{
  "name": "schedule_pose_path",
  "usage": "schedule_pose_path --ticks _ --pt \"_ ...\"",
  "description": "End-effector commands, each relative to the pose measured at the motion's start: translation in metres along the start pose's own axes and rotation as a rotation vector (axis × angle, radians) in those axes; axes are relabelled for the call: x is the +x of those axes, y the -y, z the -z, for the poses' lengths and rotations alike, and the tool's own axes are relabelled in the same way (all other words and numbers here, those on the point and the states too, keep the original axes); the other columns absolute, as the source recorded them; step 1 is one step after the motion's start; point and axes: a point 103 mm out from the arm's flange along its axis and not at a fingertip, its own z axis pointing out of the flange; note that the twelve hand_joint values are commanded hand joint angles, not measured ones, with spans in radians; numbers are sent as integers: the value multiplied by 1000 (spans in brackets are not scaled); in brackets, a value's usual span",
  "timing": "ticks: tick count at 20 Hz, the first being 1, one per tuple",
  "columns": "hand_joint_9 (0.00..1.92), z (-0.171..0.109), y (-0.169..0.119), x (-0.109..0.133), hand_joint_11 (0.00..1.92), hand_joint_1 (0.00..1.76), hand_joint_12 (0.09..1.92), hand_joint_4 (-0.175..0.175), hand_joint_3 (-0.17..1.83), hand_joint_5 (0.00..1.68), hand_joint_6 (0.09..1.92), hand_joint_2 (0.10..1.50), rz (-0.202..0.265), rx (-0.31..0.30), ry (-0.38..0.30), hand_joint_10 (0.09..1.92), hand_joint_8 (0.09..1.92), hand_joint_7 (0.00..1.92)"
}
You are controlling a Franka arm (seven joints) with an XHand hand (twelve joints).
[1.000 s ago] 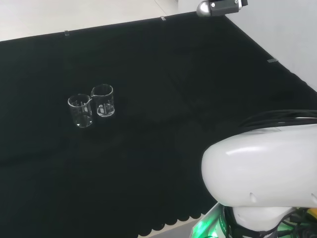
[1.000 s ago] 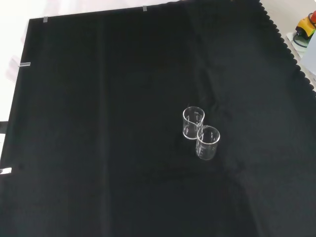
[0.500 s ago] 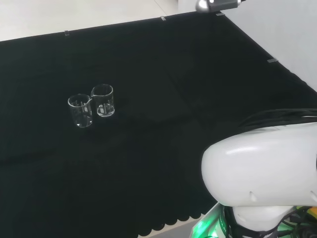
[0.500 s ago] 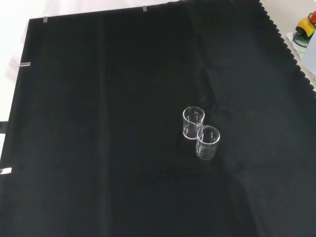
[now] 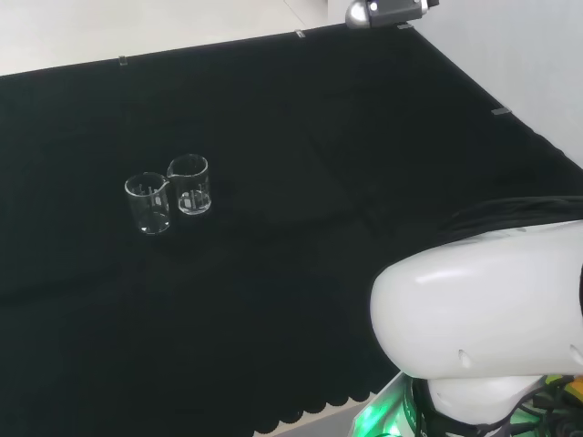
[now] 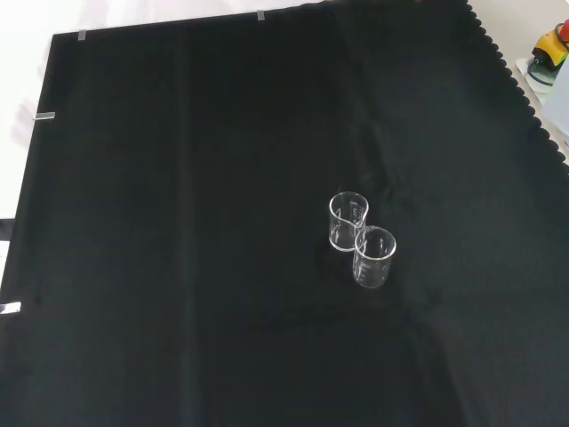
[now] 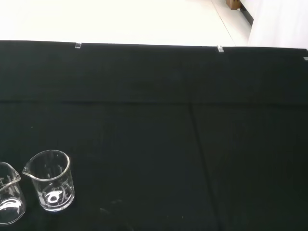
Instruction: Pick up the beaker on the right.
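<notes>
Two small clear glass beakers stand upright and empty on the black cloth, side by side and touching. The head view shows one beaker [image 5: 148, 203] on the left and the other beaker [image 5: 190, 185] just right of it. From the front, the pair stands mid-cloth: one beaker [image 6: 348, 221] farther off, the other beaker [image 6: 374, 257] nearer and slightly right. The wrist view shows a spouted beaker [image 7: 49, 180] in full, with its neighbour [image 7: 8, 201] cut by the picture's edge.
The arm's big white link [image 5: 483, 319] fills the head view's lower right. The cloth's scalloped edge [image 6: 520, 76] runs down the front view's right side, with a coloured object [image 6: 549, 49] beyond it. A small grey part [image 5: 383, 11] hangs at the head view's top.
The small grey part at the top of the head view has slid left. Both beakers stay where they were.
</notes>
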Motion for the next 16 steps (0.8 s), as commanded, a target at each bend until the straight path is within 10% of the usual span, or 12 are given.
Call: schedule_pose_path --ticks 1,10,16 --pt "123 -17 -7 -10 0 55 1067 -29 747 173 87 1057 -12 -7 -64 616 452 78" --pt "157 -56 -23 -25 0 165 1118 -37 780 206 87 954 -56 -39 -205 648 514 105" --pt "171 -86 -72 -31 0 187 1129 -39 787 217 87 934 10 -25 -184 656 531 117"
